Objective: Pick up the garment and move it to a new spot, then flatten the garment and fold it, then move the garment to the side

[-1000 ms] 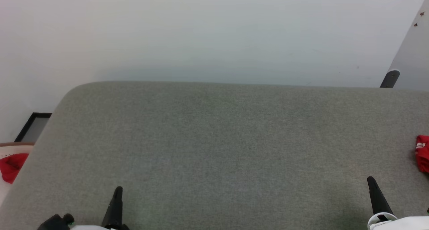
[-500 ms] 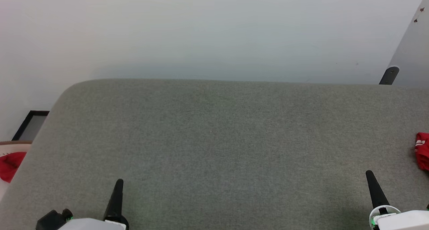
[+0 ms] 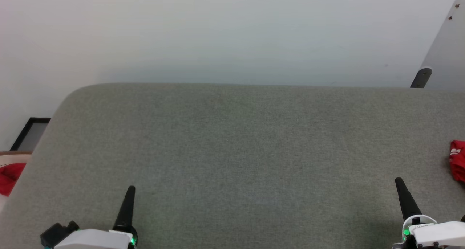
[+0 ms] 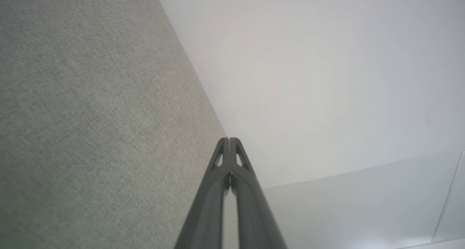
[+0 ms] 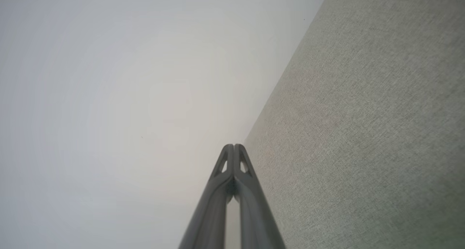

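1. As the head view looks forward and down, a wide grey, fabric-covered tabletop (image 3: 232,151) spreads across most of the scene. Its far left corner is rounded, and a pale, plain surface lies beyond its far edge.
2. The garment (image 3: 457,161) lies on the tabletop at the far right edge of the head view. It is a bunched piece of bright red cloth with small white marks, and the frame cuts most of it off.
3. The right claw (image 3: 399,180) rises from the lower right, above its white wrist. It points up the view, near the garment but apart from it. In the right wrist view the right claw (image 5: 234,146) has its two dark fingers pressed together at the tips, with nothing between them.
4. The left claw (image 3: 131,188) rises from the lower left, well apart from the garment. In the left wrist view the left claw (image 4: 229,139) is also pressed together and pinches nothing.
5. Past the tabletop's left edge, a plain red cloth (image 3: 10,172) rests on something pale with a brown rim.
6. Just beyond the cloth, a dark rectangular frame (image 3: 31,133) sits against the pale surface.
7. At the upper right, a dark grey post (image 3: 421,77) slants up beside a light grey panel.
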Tool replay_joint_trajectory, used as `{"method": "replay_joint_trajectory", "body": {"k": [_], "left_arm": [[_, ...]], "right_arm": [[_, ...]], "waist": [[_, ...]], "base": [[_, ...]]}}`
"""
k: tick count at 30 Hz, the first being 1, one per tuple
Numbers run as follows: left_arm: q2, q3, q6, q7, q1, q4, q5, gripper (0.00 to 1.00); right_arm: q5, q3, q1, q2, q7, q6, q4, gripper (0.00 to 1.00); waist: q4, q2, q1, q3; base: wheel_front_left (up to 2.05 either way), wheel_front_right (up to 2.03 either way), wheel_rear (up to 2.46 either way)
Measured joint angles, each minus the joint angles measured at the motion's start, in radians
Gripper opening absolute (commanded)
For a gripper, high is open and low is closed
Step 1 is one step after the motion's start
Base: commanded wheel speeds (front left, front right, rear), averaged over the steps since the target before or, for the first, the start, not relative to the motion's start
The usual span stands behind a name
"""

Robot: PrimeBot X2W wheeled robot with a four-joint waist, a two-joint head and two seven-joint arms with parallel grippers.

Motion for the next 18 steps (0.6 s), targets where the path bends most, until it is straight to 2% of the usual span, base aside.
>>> {"method": "replay_joint_trajectory", "body": {"k": [18], "left_arm": [[-0.012,0.016,-0.007,0.039,-0.038,0.014,-0.144,0.00]], "right_arm": [[0.142,-0.001,-0.031,0.002,0.022,0.000,0.023,0.00]], "waist": [[-0.007,0.0000,0.0000,0.015]], "base": [[0.00,0.00,0.00]]}}
